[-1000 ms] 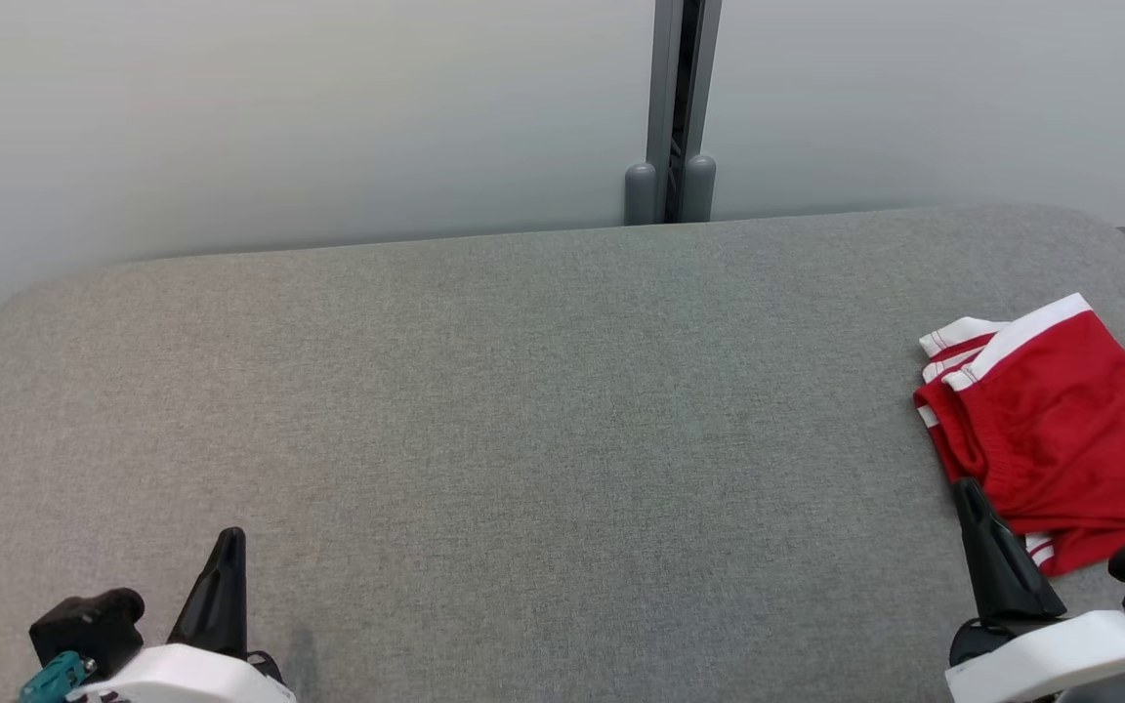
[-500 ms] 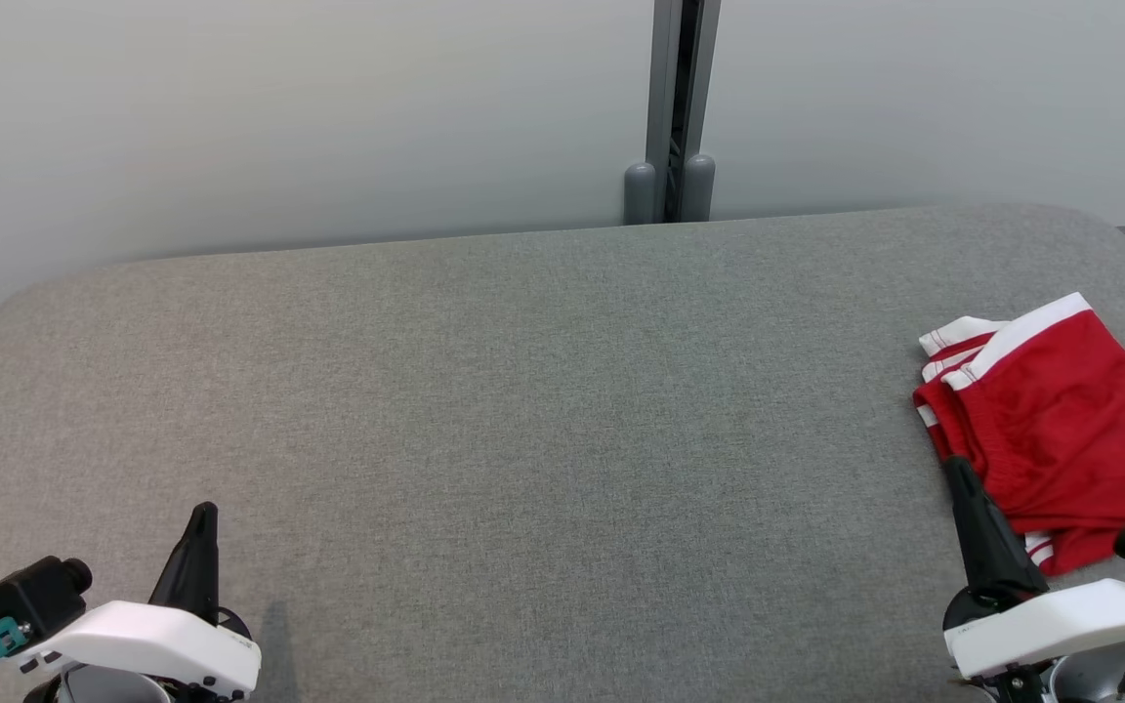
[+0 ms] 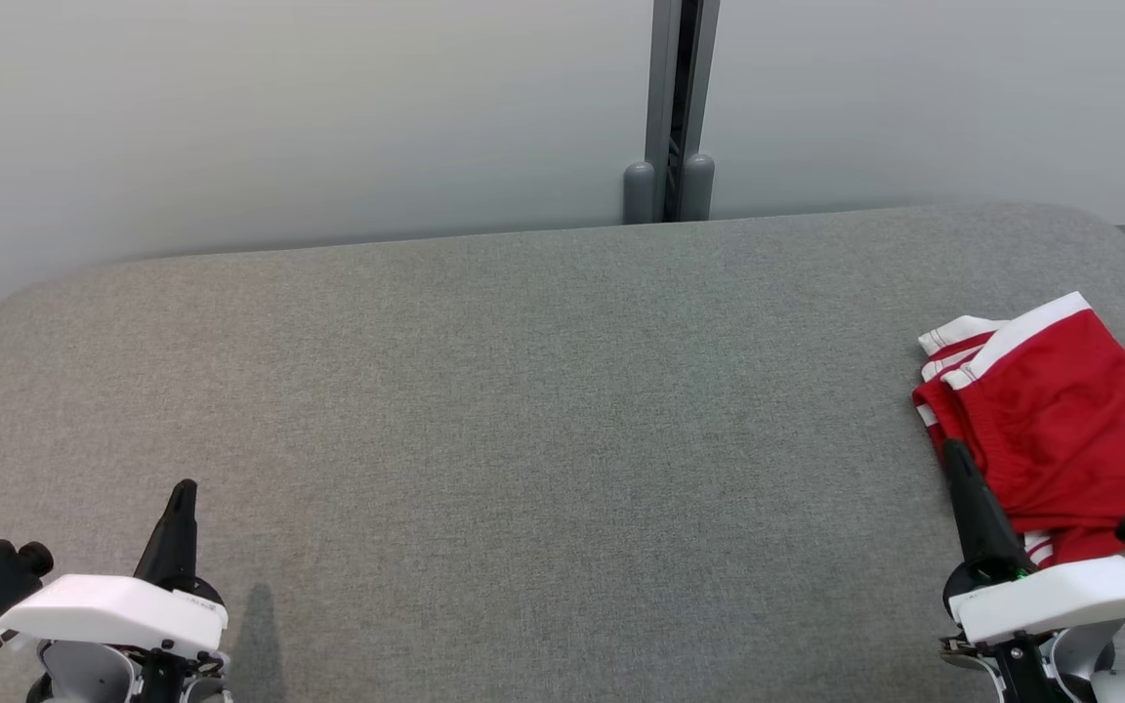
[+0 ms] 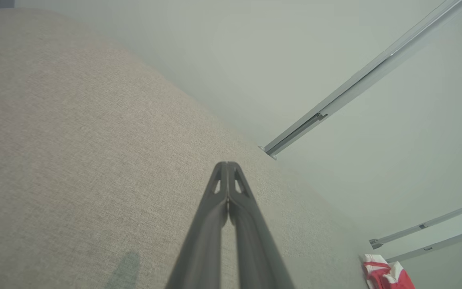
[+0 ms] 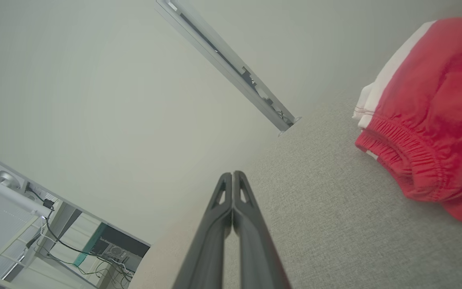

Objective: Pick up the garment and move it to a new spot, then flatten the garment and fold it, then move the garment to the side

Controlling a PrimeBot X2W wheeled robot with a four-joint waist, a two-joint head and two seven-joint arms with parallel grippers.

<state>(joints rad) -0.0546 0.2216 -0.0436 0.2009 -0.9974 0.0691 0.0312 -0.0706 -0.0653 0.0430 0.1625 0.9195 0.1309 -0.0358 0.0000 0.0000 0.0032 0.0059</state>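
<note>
Risks first. Both sets of jaws are pressed together, right gripper (image 3: pixel 956 451) and left gripper (image 3: pixel 182 485). The tips meet with no gap in either wrist view and pinch nothing. If the right one goes at the garment (image 3: pixel 1061 420) like that, it ploughs the cloth instead of taking it, so it needs to spread before contact. The push direction is bad too. The cloth sits right of the fingers, and beyond it the grey fabric surface (image 3: pixel 523 391) rounds off, so a sideways nudge could send it over the edge. The head view crops the garment's far-right part, so I can't tell the margin there.

Second: the garment looks layered, with a red panel over a white-striped hem and the elastic waistband bunched on the side facing the fingers. A shallow pinch likely takes the top layer only, and the stack peels open on the lift.

Third: the left gripper is well apart from the cloth, far off to the right gripper's left. Any two-handed flatten means a long cross-reach.

Position: the garment rests on the surface just right of the right gripper's fingers, slightly ahead of the tips. In the head view the tip overlaps its near-left corner. The right wrist view shows bare surface between fingers and waistband, so I read it as near, not touching. The fingers point past it toward the wall (image 3: pixel 328 117).
</note>
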